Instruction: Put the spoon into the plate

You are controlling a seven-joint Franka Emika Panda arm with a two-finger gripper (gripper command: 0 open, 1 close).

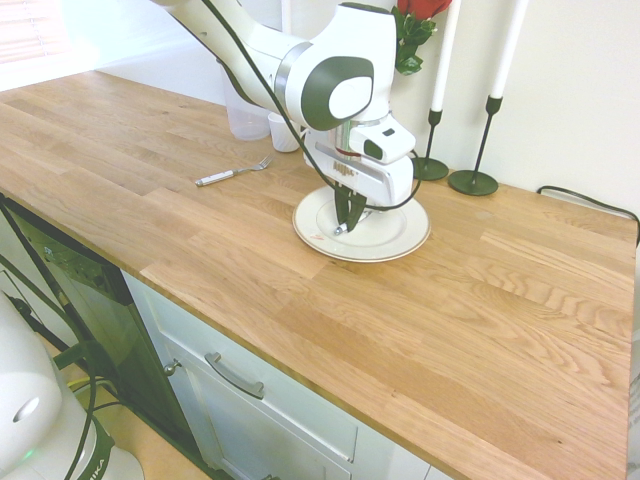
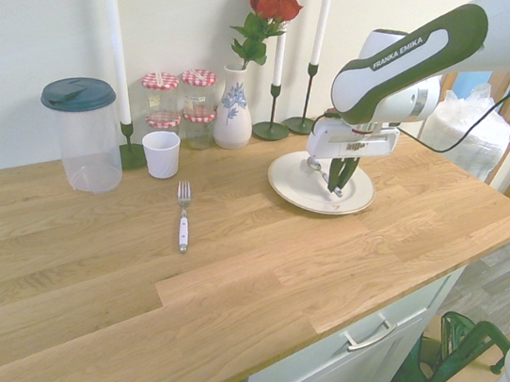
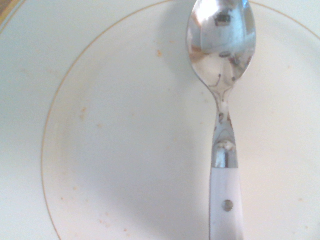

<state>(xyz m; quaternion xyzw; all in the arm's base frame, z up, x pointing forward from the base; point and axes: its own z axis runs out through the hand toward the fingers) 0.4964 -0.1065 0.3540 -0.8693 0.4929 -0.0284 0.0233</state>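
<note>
**Spoon held low over the plate, at the point of release**

The spoon (image 3: 222, 75), a slim metal piece with a polished oval bowl and a pale riveted handle, lies along the well of the plate (image 1: 395, 240), as the wrist view shows; whether its bowl already rests on the china or hangs just above cannot be told. The gripper (image 1: 347, 222) stands nearly vertical over the plate with its dark fingers drawn close together, apparently clamped on the handle end, though the exterior views show only a small glint at the tips. The spoon is judged light, rigid and slick; the handle, flatter and less glossy than the bowl, offers the surer hold. The plate is hard and breakable, so a low release seems prudent, and the smooth glaze may let the spoon slide.

The plate sits on a wooden worktop (image 2: 251, 286) above white drawer fronts. A fork (image 2: 182, 217) lies well apart on the wood. Against the pale wall stand a white cup (image 2: 160, 153), a lidded clear jug (image 2: 80, 134), four check-lidded jars (image 2: 180, 103), a vase with a red rose (image 2: 236, 112) and tall white candles in dark holders (image 1: 473, 180).
</note>
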